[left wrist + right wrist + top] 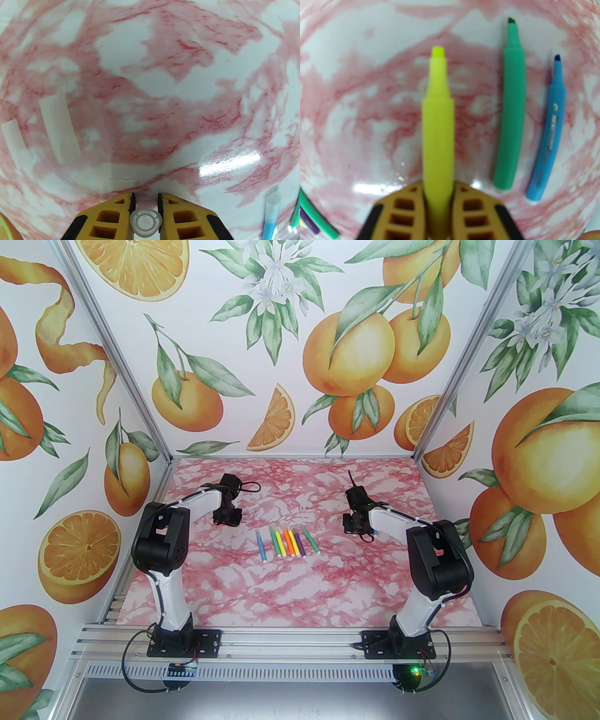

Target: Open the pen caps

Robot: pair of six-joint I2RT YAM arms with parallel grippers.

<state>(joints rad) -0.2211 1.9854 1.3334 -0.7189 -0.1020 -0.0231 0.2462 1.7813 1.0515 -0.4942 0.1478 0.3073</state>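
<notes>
My left gripper (146, 195) holds a clear round pen cap (145, 221) end-on between its yellow fingers, both pads touching it. It hovers over the table left of the row of pens (288, 542). Two white caps (58, 127) lie loose on the table to its left. My right gripper (438, 185) is shut on the barrel of a yellow pen (437, 121) whose bare tip points away from the wrist. Beside it lie an uncapped green pen (511, 117) and an uncapped blue pen (548, 140). In the top view the left gripper (227, 516) and right gripper (358, 523) flank the row.
Pink marbled tabletop (300, 596) with patterned walls on three sides. A blue pen with a clear cap (271, 215) lies at the lower right of the left wrist view. Another green pen (316, 218) crosses the lower left corner of the right wrist view.
</notes>
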